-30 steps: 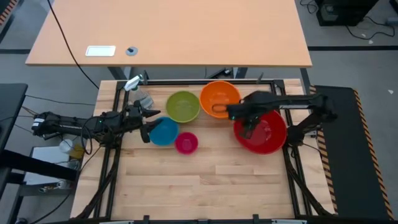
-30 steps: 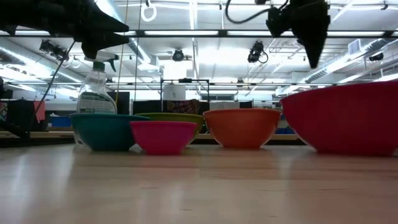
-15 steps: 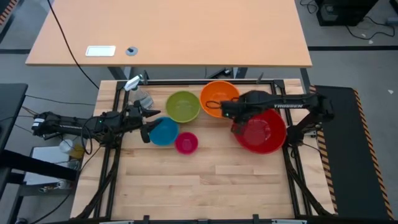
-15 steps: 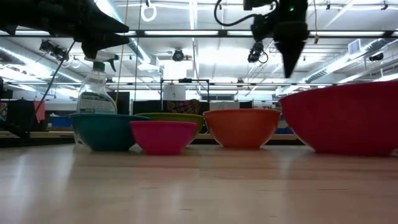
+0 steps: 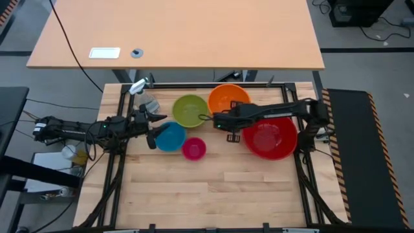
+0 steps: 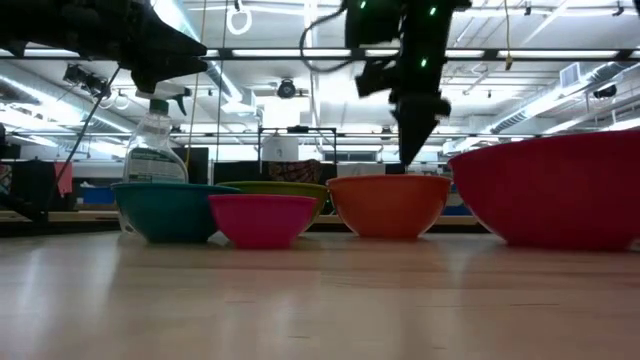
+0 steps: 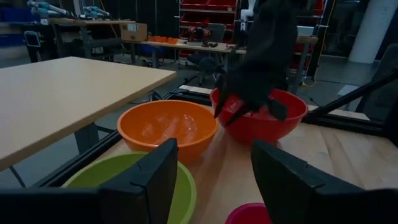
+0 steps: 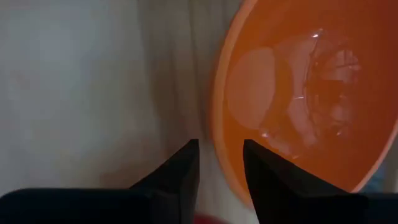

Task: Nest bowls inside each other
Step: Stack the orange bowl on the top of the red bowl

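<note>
Five bowls rest on their bases on the wooden table: red [image 5: 275, 142], orange [image 5: 231, 98], green [image 5: 189, 110], blue [image 5: 171, 138] and pink [image 5: 194, 149]. My right gripper [image 5: 215, 121] is open, tipped steeply down over the orange bowl's [image 8: 298, 93] near rim. In the right wrist view the rim [image 8: 214, 134] runs toward the gap between the fingers. In the low view its tip [image 6: 408, 160] hangs just above the orange bowl [image 6: 388, 205]. My left gripper [image 5: 154, 127] waits open and level beside the blue bowl, holding nothing [image 7: 214, 183].
A clear spray bottle [image 5: 143, 95] stands at the table's far left, behind the blue bowl [image 6: 165, 210]. The near half of the wooden top [image 5: 213, 188] is bare. A black frame rail [image 5: 194, 85] runs along the far edge, with a larger desk beyond it.
My right gripper has gone toward the table's left edge and down, from the red bowl's far-left rim to the orange bowl's near rim. It has tipped more steeply down and rolled as it went. The bowls and my left arm have kept still.
</note>
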### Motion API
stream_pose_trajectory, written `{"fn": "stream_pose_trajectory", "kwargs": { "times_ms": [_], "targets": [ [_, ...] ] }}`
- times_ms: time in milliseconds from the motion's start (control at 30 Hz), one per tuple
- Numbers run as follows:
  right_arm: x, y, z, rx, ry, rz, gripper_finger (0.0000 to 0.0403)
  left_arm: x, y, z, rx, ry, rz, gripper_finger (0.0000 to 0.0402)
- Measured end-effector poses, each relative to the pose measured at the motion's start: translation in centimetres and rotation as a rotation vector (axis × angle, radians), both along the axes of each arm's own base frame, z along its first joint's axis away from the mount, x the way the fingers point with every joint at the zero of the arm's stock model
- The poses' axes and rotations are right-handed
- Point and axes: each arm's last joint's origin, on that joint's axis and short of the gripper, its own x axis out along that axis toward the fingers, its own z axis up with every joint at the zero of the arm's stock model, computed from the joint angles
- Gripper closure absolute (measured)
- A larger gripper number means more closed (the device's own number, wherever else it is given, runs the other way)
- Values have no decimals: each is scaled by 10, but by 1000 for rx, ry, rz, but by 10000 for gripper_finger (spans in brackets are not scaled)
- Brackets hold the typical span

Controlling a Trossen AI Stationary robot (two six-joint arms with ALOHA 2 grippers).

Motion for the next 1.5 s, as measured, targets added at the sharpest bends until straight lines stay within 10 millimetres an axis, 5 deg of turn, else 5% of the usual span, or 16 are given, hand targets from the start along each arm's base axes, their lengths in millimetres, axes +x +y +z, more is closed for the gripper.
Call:
{"fn": "stream_pose_trajectory", "kwargs": {
  "times_ms": [267, 433, 667, 833, 1000, 1300, 1500],
  "targets": [
    [11, -14, -33, 4, 109, -22, 244, 0, 0, 0, 0, -1, 0, 194],
    [12, -26, -41, -12, 126, -63, 266, 0, 0, 0, 12, 4, 0, 194],
    [13, -28, -38, 0, 88, -67, 375, 0, 0, 0, 19, 4, 0, 194],
    [11, -31, -31, -82, 120, -99, 375, 0, 0, 1, 18, -1, -1, 194],
    [11, -30, 3, -215, 109, -148, 379, 0, 0, 1, 23, -3, -1, 194],
    [-13, 32, 64, -89, 51, -266, 371, 0, 0, 0, 18, 7, -2, 194],
    [-48, 76, 65, 77, 18, -340, 373, 0, 0, 1, -9, -11, -2, 194]
  ]
}}
